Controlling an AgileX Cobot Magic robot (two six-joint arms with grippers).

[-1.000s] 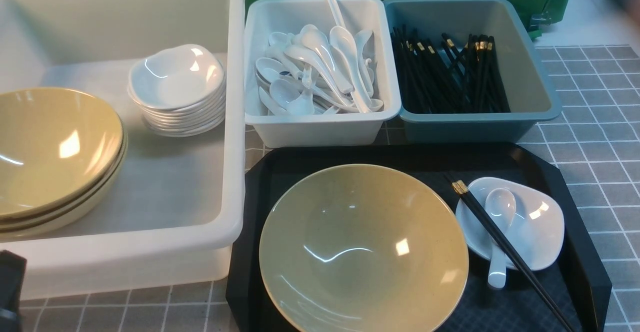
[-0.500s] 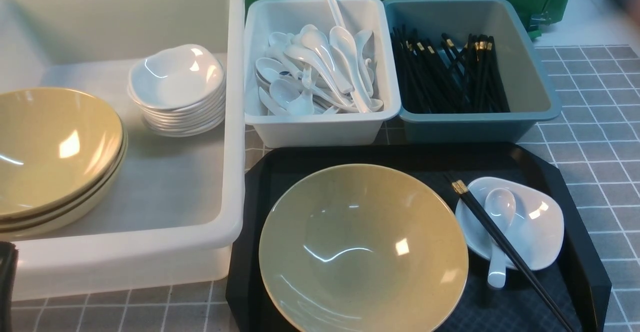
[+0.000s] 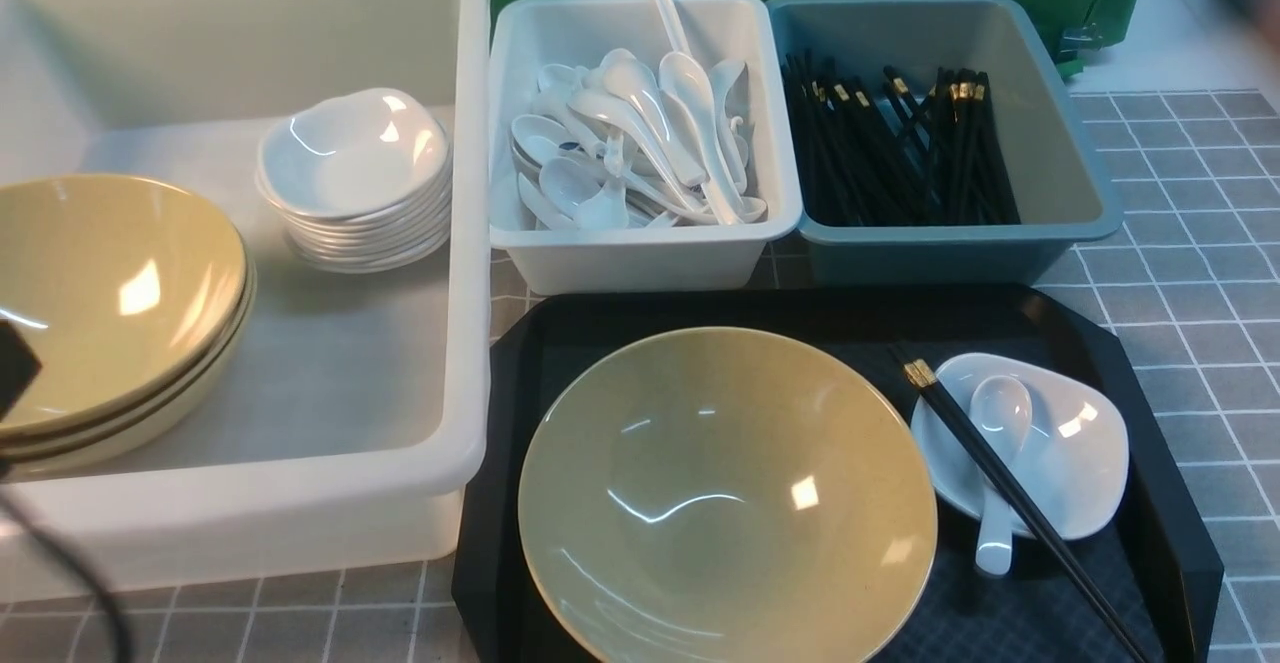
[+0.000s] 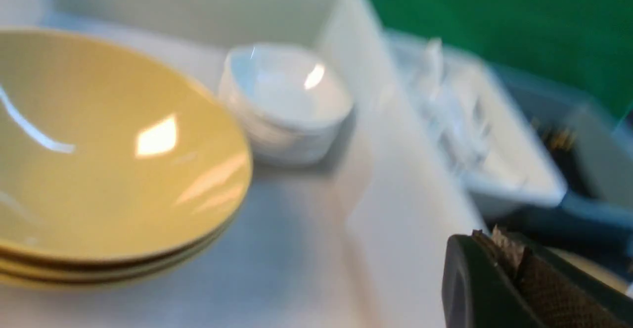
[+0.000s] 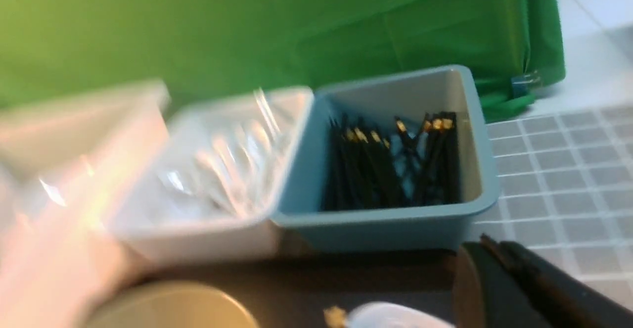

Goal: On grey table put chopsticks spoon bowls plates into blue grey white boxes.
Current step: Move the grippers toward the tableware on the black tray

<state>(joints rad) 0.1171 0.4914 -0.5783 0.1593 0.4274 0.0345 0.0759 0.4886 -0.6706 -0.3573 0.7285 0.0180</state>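
1. Front view, what is done. Take the table's far edge as 12 o'clock.
   - The large white plastic box (image 3: 470, 243), at 9 to 11 o'clock, holds a stack of wide yellow ceramic bowls (image 3: 110, 293) and a stack of small white dishes (image 3: 350, 158).
   - The pale grey plastic box (image 3: 640, 263), at 12 o'clock, holds a heap of white spoons (image 3: 640, 133).
   - The blue-grey plastic box (image 3: 950, 258), at 1 o'clock, holds a bundle of black gold-tipped chopsticks (image 3: 900, 153).
2. Front view, what is left.
   - One wide yellow bowl (image 3: 720, 493) sits on the black tray (image 3: 800, 308), at 5 to 6 o'clock.
   - At that bowl's 3 o'clock is a small white dish (image 3: 1070, 443), with a white ceramic spoon (image 3: 1000, 413) resting in it.
   - A pair of black chopsticks (image 3: 1010, 493) lies across the dish.
   - I judge that this whole place setting is not yet sorted.
3. Front view, arms. Only a dark corner of the left arm (image 3: 12, 368) shows, at the 9 o'clock edge and well apart from the tray. The right arm is out of sight.
4. Left wrist view, blurred. The left gripper (image 4: 487, 239) has its fingers pressed together with nothing between them. It points over the white box, with the stacked bowls and dishes ahead of it.
5. Right wrist view, blurred. The right gripper (image 5: 487, 244) is also pressed together and empty. The blue-grey box lies ahead of it. A gold chopstick tip and the white dish's rim show near the fingers, untouched.
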